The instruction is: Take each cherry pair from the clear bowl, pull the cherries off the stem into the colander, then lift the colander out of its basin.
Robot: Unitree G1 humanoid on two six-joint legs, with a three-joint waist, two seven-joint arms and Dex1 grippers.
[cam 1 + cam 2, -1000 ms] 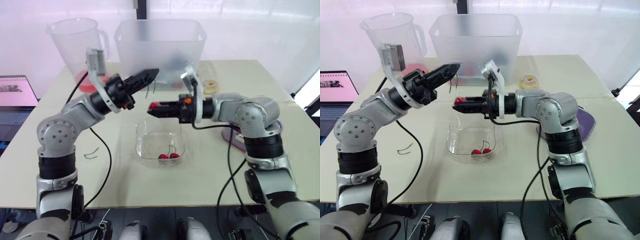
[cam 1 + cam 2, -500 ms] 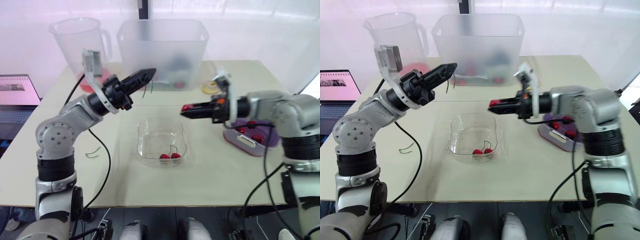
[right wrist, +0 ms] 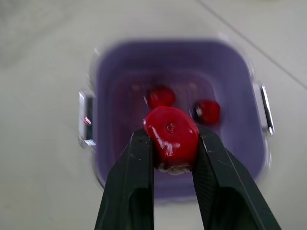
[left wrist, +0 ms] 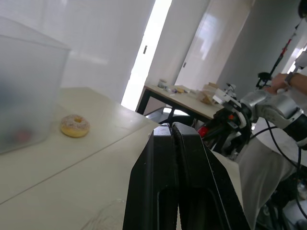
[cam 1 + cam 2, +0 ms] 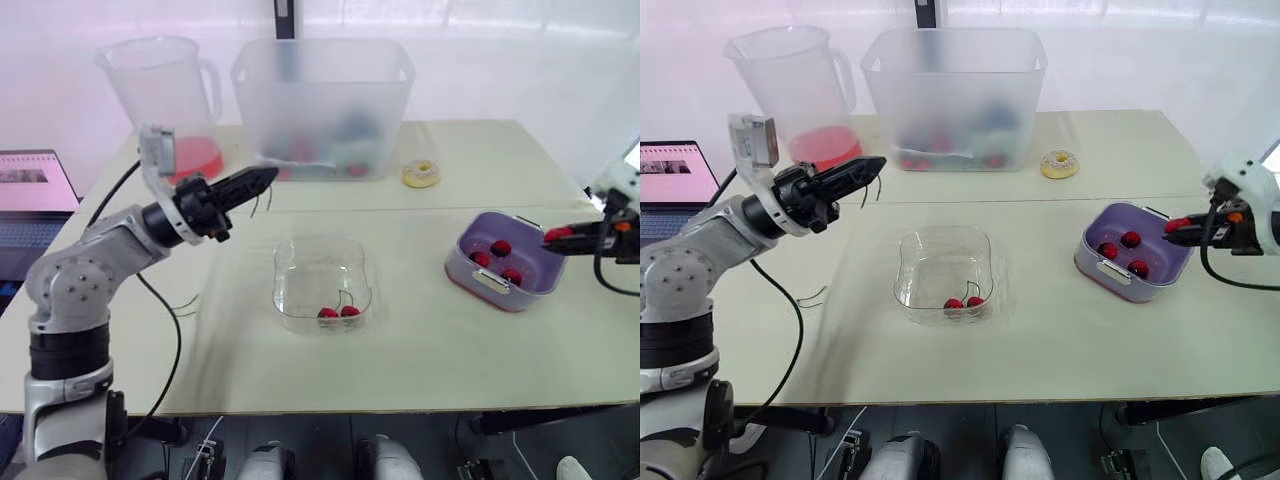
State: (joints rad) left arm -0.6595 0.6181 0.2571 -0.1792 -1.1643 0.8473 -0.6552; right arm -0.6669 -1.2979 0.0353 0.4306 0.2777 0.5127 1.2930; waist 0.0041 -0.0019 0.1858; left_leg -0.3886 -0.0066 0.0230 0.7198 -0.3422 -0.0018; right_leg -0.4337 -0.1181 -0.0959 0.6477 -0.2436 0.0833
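Worked at a cream table [image 5: 420, 360], with a frosted bin [image 5: 322, 105] at 12 o'clock of the clear bowl [image 5: 320, 268] and the purple colander [image 5: 520, 300] at 3 o'clock. Within the last second, swung the right claw [image 5: 562, 240] away from above the bowl and out to the colander's 3 o'clock rim. Held it there clenched on a single cherry [image 3: 171, 136], just above the rim and not yet dropped, pointing toward 9 o'clock with its long axis running 3 to 9. Drew the left claw [image 5: 268, 177] back and lower, to 10 o'clock of the bowl, clamped on a thin dark stem [image 5: 872, 190] with no fruit seen on it, tip aimed near 2 o'clock. Took this to mean a finished pull, with release over the colander next. Counted three cherries [image 5: 500, 248] already in the colander. Left one cherry pair [image 5: 338, 312] by the bowl's 6 o'clock wall, side by side along 9 to 3, stems rising toward 12. Reckoned that pair, then the lift, still to do.
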